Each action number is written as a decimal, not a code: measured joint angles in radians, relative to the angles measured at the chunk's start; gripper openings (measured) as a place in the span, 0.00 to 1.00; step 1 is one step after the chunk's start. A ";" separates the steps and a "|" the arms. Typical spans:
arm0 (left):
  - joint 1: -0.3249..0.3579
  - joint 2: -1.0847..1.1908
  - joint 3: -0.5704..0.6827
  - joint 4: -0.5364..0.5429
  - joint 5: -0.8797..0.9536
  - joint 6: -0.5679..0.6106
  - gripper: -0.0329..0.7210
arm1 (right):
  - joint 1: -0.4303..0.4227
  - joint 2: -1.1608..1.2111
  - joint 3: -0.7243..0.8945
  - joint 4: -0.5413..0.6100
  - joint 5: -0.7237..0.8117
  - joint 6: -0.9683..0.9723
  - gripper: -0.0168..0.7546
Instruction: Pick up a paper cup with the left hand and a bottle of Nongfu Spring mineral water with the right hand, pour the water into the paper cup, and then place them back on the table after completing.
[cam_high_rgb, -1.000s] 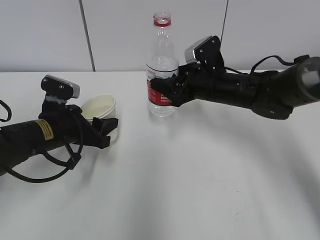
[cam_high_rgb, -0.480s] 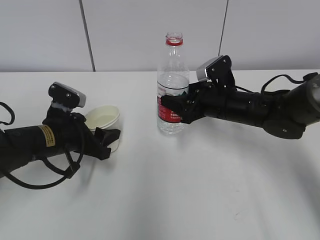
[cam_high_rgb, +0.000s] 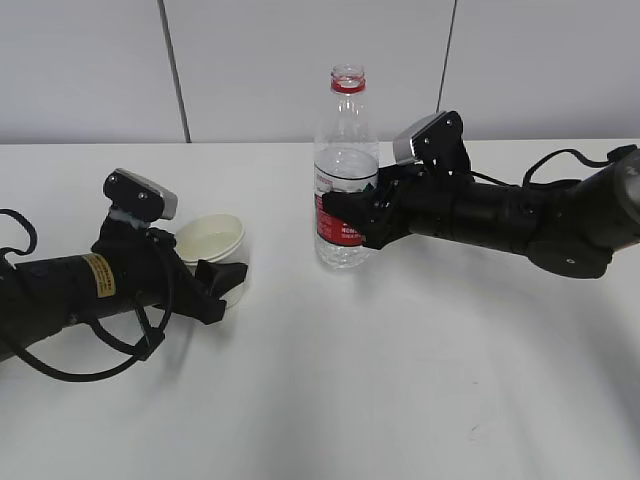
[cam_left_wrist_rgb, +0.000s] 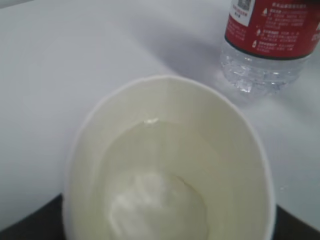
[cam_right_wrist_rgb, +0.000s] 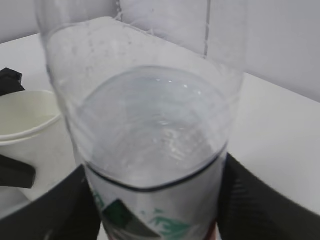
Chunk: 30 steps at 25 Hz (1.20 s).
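While I watch from the exterior camera, my left hand (cam_high_rgb: 225, 280) lies low along the white table (cam_high_rgb: 400, 380) with its black fingers closed around the paper cup (cam_high_rgb: 211, 238). The cup sits on the left side of the table, tilted a little toward the camera, and I cannot tell whether its base touches the surface. Through the left wrist camera I look straight down into the cup (cam_left_wrist_rgb: 165, 165): a shallow pool of clear water (cam_left_wrist_rgb: 155, 185) covers its bottom, and the bottle's red label shows just beyond the rim.

My right hand (cam_high_rgb: 345, 213) reaches in from the right and clamps the mineral water bottle (cam_high_rgb: 347, 170) at its red label band, one finger on each side. The bottle stands upright near the middle of the table, its mouth uncapped with a red ring at the neck, and its base appears to rest on the tabletop. The right wrist camera shows the bottle (cam_right_wrist_rgb: 150, 145) filling the frame, the water level sitting near the label's top edge, and dark finger pads (cam_right_wrist_rgb: 255, 200) pressed to both flanks. Cup and bottle stand apart, with bare table between them.
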 joint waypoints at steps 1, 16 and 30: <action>0.000 0.000 0.000 -0.002 0.000 0.000 0.63 | 0.000 0.000 0.000 0.000 0.000 0.000 0.60; 0.000 0.000 0.000 -0.014 -0.016 0.000 0.77 | 0.000 0.000 0.000 0.000 0.042 0.000 0.62; -0.001 0.000 0.000 -0.014 -0.032 0.000 0.84 | 0.000 0.080 0.000 0.037 -0.077 -0.055 0.73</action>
